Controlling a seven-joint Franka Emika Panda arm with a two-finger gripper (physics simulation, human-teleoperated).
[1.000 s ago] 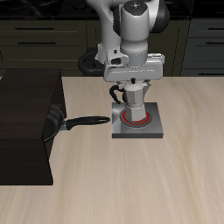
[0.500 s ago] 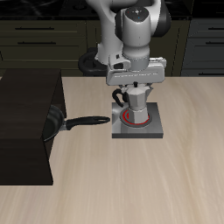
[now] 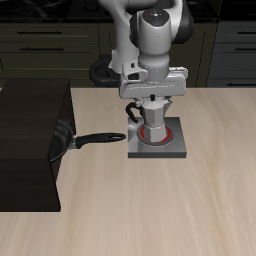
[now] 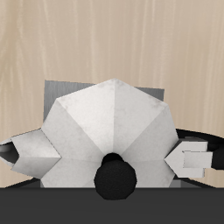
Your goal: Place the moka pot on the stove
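The silver faceted moka pot [image 3: 150, 116] stands upright on the grey stove [image 3: 161, 149], over its red coil ring. My gripper [image 3: 150, 101] comes straight down on the pot's top, one finger on each side, shut on it. In the wrist view the pot [image 4: 109, 114] fills the space between my two fingers [image 4: 35, 149], with its black lid knob close under the gripper [image 4: 112, 156]. A strip of the stove plate [image 4: 61, 87] shows beyond the pot. The pot's base is hidden in the wrist view.
A black long-handled frying pan [image 3: 92, 138] lies beside the stove, its handle pointing at the plate. A large dark box-like cabinet [image 3: 30, 140] stands to the left of the pan. Dark drawer fronts [image 3: 45, 40] run behind the table's back edge.
My gripper has come down a little with the moka pot, and the pot has shifted slightly over the coil ring. The pan and the stove have not moved.
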